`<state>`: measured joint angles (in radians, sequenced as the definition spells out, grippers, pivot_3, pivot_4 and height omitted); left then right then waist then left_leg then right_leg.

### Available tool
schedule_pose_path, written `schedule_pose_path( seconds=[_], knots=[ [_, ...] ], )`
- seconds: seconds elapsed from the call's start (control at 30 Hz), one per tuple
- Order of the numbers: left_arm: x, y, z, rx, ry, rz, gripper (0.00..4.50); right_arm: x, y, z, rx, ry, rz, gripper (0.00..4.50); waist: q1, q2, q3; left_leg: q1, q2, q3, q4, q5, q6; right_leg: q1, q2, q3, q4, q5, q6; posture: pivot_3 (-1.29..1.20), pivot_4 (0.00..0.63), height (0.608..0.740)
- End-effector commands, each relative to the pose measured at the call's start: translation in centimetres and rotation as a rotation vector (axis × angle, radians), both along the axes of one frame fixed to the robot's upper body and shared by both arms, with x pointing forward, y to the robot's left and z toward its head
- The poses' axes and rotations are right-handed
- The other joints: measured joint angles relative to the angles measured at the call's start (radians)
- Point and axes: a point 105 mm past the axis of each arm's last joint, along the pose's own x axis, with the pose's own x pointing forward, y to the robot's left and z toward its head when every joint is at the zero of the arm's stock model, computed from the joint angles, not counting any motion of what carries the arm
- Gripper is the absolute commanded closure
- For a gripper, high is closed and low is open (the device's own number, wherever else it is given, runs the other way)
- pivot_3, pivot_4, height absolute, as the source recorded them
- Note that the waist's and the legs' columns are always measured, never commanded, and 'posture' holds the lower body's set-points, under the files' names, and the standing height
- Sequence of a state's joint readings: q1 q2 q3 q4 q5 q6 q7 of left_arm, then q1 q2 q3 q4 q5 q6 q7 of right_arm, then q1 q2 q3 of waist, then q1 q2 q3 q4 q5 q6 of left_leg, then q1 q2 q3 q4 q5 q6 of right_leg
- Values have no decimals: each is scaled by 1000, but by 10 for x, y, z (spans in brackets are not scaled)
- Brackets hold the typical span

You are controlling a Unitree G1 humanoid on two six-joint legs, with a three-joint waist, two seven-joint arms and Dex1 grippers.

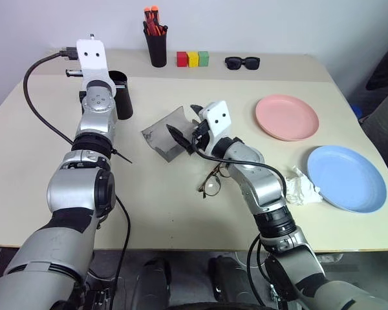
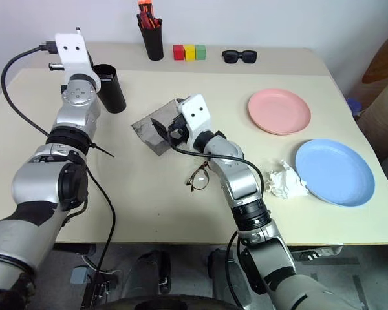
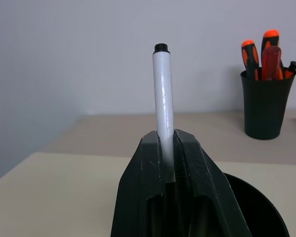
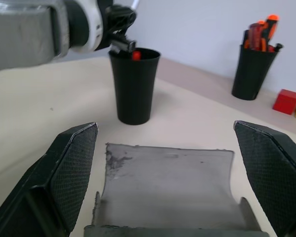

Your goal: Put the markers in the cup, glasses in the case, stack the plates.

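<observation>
A narrow black holder [image 1: 158,46] packed with mostly orange-handled screwdrivers [image 1: 154,20] stood at twelve o'clock on the beige tabletop [image 1: 181,213], near the far edge. Just beside it, toward one o'clock, three small blocks sat touching in a row: red [image 1: 182,59], yellow [image 1: 193,59] and green [image 1: 204,59]. Further along that edge lay chunky black sunglasses [image 1: 242,62]. At four o'clock, a crumpled white tissue [image 1: 300,186] rested on the tabletop.
</observation>
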<state>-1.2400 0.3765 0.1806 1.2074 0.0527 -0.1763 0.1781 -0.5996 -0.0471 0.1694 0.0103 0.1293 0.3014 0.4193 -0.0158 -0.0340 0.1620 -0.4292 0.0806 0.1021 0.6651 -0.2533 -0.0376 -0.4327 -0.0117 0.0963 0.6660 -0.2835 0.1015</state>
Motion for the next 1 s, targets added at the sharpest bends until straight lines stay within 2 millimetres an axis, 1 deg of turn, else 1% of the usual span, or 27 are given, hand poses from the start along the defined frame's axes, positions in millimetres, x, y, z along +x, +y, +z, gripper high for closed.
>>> schedule_pose_path(
  seconds=[0.03, 0.23, 0.33, 0.4, 0.53, 0.6, 0.67, 0.73, 0.8, 0.87, 0.93, 0.97, 1.0],
  knots=[
    [-1, -7, 24, 5, -79, -21, 4466, -10, 2, 16, 39, -52, 32, 0, 1, 0, 0, 0, 0, 0, 0, 0, 0, 0, 0, 0, 0, 0, 0, 0, 150, 722],
    [0, -7, 17, -10, -58, -31, 4466, -12, 3, 15, 40, -46, 42, 0, 0, 0, 0, 0, 0, 0, 0, 0, 0, 0, 0, 0, 0, 0, 0, 0, 150, 722],
    [0, -5, 15, -11, -54, -22, 3372, -12, 3, 15, 41, -46, 45, 0, 0, 0, 0, 0, 0, 0, 0, 0, 0, 0, 0, 0, 0, 0, 0, 0, 150, 722],
    [-1, -3, 15, -8, -58, -6, 2388, -13, 3, 16, 42, -45, 47, 0, 0, 0, 0, 0, 0, 0, 0, 0, 0, 0, 0, 0, 0, 0, 0, 0, 150, 722],
    [-2, 0, 14, -11, -62, 7, 2388, -13, 3, 15, 41, -43, 51, 0, 0, 0, 0, 0, 0, 0, 0, 0, 0, 0, 0, 0, 0, 0, 0, 0, 150, 722],
    [-3, 3, 17, -24, -80, 23, 2388, -13, 3, 15, 39, -42, 53, 0, 0, 0, 0, 0, 0, 0, 0, 0, 0, 0, 0, 0, 0, 0, 0, 0, 150, 722],
    [-7, 7, 27, -46, -133, 31, 2388, -14, 3, 16, 28, -48, 59, 0, 0, 0, 0, 0, 0, 0, 0, 0, 0, 0, 0, 0, 0, 0, 0, 0, 150, 722],
    [-10, 6, 40, -84, -188, -15, 2388, -17, 1, 17, -12, -71, 82, 0, 0, 0, 0, 0, 0, 0, 0, 0, 0, 0, 0, 0, 0, 0, 0, 0, 150, 722],
    [-12, -6, 52, -90, -226, -152, 2388, -24, -6, 14, -95, -104, 124, 0, 1, 0, 0, 0, 0, 0, 0, 0, 0, 0, 0, 0, 0, 0, 0, 0, 150, 722],
    [-15, -30, 53, -94, -194, -368, 2388, -28, -19, 9, -166, -115, 146, 0, 5, 0, 0, 0, 0, 0, 0, 0, 0, 0, 0, 0, 0, 0, 0, 0, 150, 722],
    [-25, -50, 48, -50, -136, -520, 1860, -28, -34, 6, -219, -111, 141, 0, 1, 0, 0, 0, 0, 0, 0, 0, 0, 1, 0, 0, -1, 0, 0, 0, 150, 722],
    [-32, -60, 40, -16, -83, -582, 1562, -27, -44, 4, -253, -107, 133, 0, 0, 0, 0, 0, 0, 0, 0, 0, 0, 1, 0, 0, -1, 0, 0, 0, 150, 722],
    [-39, -71, 26, 15, -2, -640, 1006, -27, -54, 1, -291, -102, 125, 0, -2, 0, 0, 0, 0, 0, 0, 0, 0, 1, 0, 0, 0, 0, 0, 0, 150, 722]
  ],
)
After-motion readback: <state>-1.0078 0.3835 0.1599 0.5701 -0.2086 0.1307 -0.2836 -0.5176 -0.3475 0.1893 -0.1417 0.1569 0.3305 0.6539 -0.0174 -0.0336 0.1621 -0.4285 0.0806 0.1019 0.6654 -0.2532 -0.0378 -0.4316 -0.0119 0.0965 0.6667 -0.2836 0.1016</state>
